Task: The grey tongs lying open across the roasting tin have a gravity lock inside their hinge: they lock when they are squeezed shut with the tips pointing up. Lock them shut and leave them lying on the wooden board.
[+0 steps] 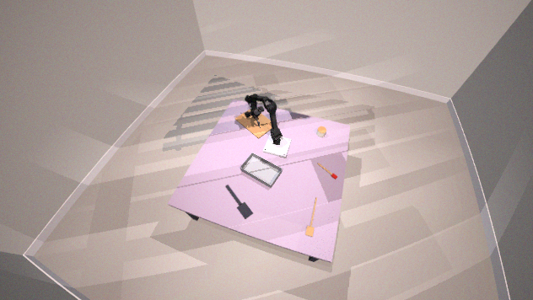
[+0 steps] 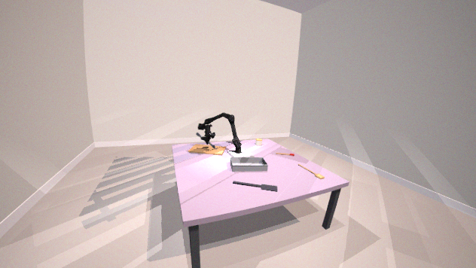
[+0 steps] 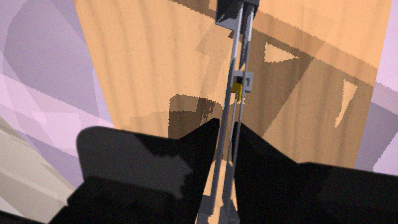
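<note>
Two table legs face us at the front of the pink table (image 1: 291,190) (image 2: 218,196), and nearest on the top lies a dark spatula (image 1: 244,210) (image 2: 269,187), blade to the right in the exterior view. Over to the right, there's the wooden spatula (image 1: 309,231) (image 2: 319,175), flat on the pink surface. Next back comes the roasting tin (image 1: 277,178) (image 2: 248,168), upright, with the tongs well away from it now! Behind it sits the white base plate (image 1: 268,150) (image 2: 245,154), the black arm (image 1: 274,115) (image 2: 234,128) rising from it and bending over towards the wooden board (image 1: 261,132) (image 2: 218,151) (image 3: 150,60). And here's the action: the gripper (image 1: 254,114) (image 2: 205,141) (image 3: 225,126) is clenched on the grey tongs (image 2: 199,135) (image 3: 227,105), which slant above the board. In the wrist view their two long arms run close together, a narrow gap showing, a small yellow piece between them. Whether the lock has caught, I can't tell; nor whether the lower end touches the wood. Off to the right lies a red-tipped brush (image 1: 334,176) (image 2: 291,154), and farther back stands a pale jar with an orange top (image 1: 321,131) (image 2: 258,142), near the table's far edge, the beige wall beyond.
</note>
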Controlling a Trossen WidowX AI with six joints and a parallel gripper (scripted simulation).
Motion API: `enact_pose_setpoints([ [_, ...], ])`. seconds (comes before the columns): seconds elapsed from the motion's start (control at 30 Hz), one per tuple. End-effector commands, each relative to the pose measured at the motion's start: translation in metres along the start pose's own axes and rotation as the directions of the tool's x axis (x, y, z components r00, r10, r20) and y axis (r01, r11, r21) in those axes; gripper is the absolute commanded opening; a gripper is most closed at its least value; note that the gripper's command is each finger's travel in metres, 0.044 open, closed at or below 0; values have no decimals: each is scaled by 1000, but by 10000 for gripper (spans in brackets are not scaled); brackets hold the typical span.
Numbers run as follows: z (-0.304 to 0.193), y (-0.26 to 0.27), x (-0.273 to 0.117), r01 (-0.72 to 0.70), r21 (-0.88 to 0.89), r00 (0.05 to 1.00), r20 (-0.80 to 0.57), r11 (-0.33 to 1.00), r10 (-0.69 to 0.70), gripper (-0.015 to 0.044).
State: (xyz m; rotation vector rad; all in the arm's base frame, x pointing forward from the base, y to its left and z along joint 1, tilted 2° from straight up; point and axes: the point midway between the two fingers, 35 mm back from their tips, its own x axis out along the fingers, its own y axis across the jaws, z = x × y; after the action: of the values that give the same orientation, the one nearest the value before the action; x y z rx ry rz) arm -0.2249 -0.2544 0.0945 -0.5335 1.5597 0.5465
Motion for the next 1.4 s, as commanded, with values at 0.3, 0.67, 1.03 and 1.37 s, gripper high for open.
enact_pose_setpoints([
  [0.3,3,0,19,5,-4,1000,-1,1000,-5,-150],
  [0.67,4,1,18,0,0,1000,2,1000,0,60],
  [1.03,4,1,18,0,0,1000,2,1000,0,349],
  [1.37,18,5,-1,0,-1,1000,3,1000,0,440],
])
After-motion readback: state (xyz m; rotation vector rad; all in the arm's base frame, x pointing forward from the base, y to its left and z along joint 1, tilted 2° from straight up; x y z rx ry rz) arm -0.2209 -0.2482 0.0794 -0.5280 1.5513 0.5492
